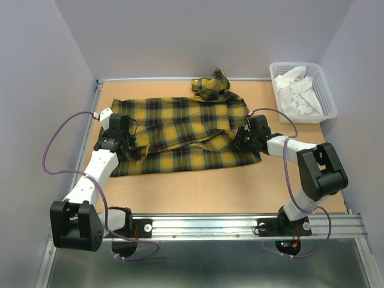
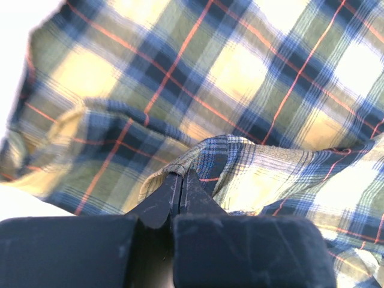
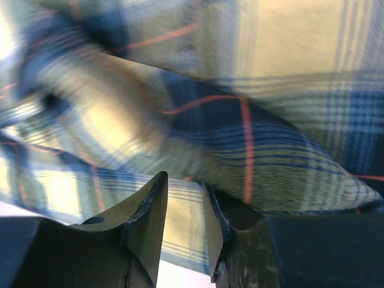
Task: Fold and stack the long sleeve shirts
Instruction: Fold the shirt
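Reaching in from the lower corners of the top view, both arms bend low over the plaid shirt (image 1: 186, 129) spread mid-table. The left gripper (image 2: 180, 175) has its jaws pressed together, pinching a fold of the shirt. The right gripper (image 3: 185, 185) has its jaws slightly apart, with cloth showing in the gap. The tan table (image 1: 198, 189) is enclosed by grey walls (image 1: 180, 36), and a white basket (image 1: 324, 90) sits at upper right.

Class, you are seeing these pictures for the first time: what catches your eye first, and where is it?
A yellow and dark plaid shirt sprawls across the middle of the table. The left gripper pinches its left edge and the right gripper sits at its right edge. A white basket of white cloth stands in the far right corner.
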`<action>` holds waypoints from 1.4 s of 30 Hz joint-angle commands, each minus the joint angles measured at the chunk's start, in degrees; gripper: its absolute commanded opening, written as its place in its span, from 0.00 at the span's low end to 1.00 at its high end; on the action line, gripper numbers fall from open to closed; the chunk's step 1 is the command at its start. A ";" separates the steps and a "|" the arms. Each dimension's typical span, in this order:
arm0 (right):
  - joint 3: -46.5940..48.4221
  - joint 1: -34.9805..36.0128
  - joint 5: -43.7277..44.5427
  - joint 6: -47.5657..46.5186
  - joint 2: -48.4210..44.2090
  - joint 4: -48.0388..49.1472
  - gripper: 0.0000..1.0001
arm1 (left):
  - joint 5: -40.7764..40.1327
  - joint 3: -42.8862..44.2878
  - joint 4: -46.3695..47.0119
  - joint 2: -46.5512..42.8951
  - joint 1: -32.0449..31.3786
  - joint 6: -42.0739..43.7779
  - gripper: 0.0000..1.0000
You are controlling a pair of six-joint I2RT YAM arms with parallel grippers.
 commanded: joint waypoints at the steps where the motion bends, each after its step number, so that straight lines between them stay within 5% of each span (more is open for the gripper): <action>1: -1.38 -0.86 3.51 0.52 1.01 0.92 0.35 | -4.84 6.13 -4.94 0.75 0.17 4.90 0.00; 18: -1.12 -1.57 6.50 0.78 2.41 0.92 0.36 | -9.32 18.89 -22.34 5.76 0.26 10.00 0.00; 35: -0.07 -1.57 6.68 -0.62 -3.82 -1.45 0.42 | -9.14 12.56 -19.09 13.85 1.49 10.71 0.03; 37: 0.99 -1.57 7.38 -1.32 -5.92 -3.91 0.44 | -9.85 12.74 -19.45 14.47 1.67 10.88 0.07; 40: 3.18 -1.57 8.00 -2.99 -8.13 -7.69 0.51 | -11.51 13.88 -20.15 14.12 1.93 10.79 0.32; 42: 5.46 -1.57 7.82 -4.31 -10.06 -9.71 0.56 | -13.01 14.67 -20.15 13.77 2.45 10.71 0.39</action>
